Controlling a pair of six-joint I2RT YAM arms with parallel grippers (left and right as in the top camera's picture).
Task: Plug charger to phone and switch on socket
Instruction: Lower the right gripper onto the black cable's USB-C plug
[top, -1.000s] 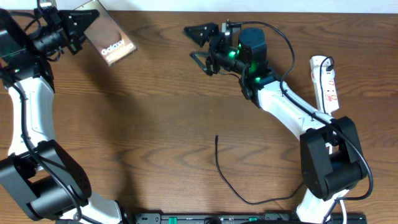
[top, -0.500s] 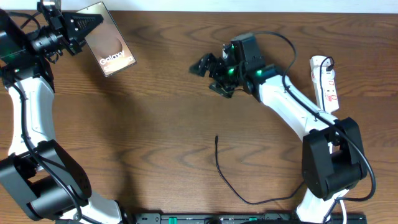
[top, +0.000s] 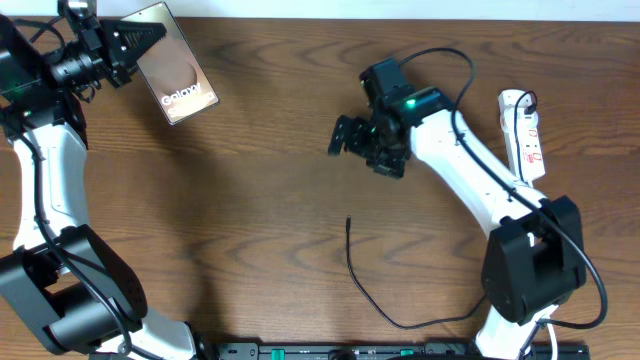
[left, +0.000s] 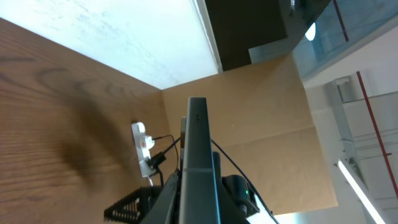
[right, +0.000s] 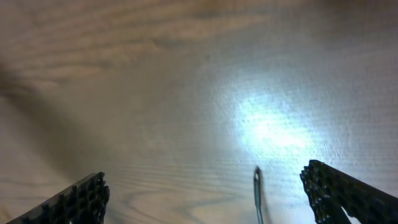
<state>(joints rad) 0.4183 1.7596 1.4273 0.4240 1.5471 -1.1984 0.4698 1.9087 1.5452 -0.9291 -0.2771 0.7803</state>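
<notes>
My left gripper (top: 135, 45) is shut on the phone (top: 175, 70), a light-brown slab with white "Galaxy" text, held up at the back left; in the left wrist view the phone (left: 198, 162) is seen edge-on between the fingers. The charger (top: 385, 300), a thin black cable, lies on the table front of centre, its plug tip (top: 348, 221) pointing away. My right gripper (top: 350, 138) is open and empty, above the table and behind the tip. The right wrist view shows the tip (right: 257, 186) between the open fingers (right: 205, 199). The white socket (top: 525, 135) lies at the right.
The socket also shows far off in the left wrist view (left: 142, 144). A black rail (top: 380, 350) runs along the table's front edge. The wooden table (top: 250, 200) is bare between the phone and the cable.
My right gripper has swung from the back of the table toward the front and now points down behind the cable tip. The left gripper tilted the phone slightly, then held still.
</notes>
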